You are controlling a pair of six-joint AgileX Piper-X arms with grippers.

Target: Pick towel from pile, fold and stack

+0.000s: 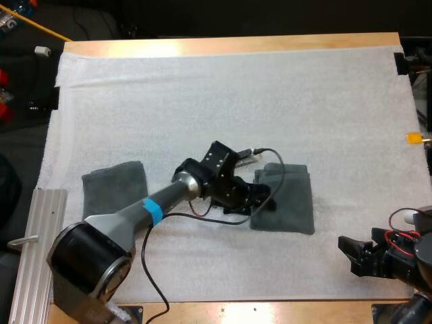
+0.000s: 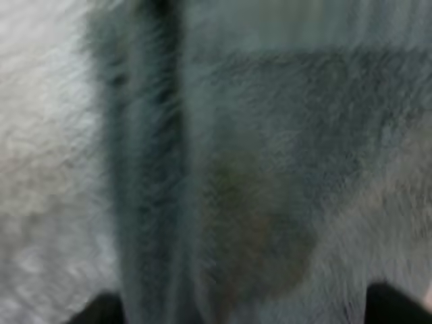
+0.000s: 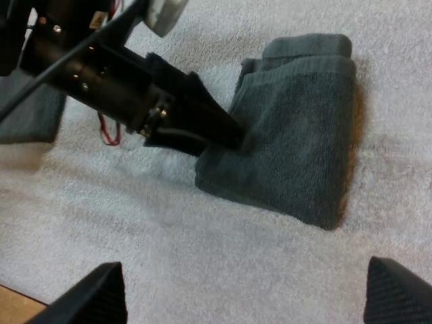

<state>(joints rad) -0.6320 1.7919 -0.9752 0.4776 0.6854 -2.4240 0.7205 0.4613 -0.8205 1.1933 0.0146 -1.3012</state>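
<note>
Bare wood of the desk (image 1: 236,44) is showing only as a thin rim around the white mat (image 1: 202,88) in the high view. Wide open stretches of mat are lying beyond the left end effector (image 1: 260,200) and to both its sides. That end effector is sitting at the edge of a folded towel (image 1: 291,202) nearest its own arm, and the cloth is lying flat just ahead of it. A second folded towel (image 1: 115,189) is lying well behind it, beside the arm, close to the mat's border. The right end effector (image 1: 352,255) is hovering by the mat's front corner, well apart from both towels, with open mat between.

From the left wrist, the towel's folded edge is running straight away from the end effector, with grey pile on one side and white mat on the other. Its fingertips (image 2: 101,312) are standing wide apart with the fold between them. Whether they are touching the cloth I cannot tell.

From the right wrist, the right fingertips (image 3: 94,297) are spreading wide over bare mat, holding nothing. Ahead of them the left end effector is meeting the towel's side edge.
</note>
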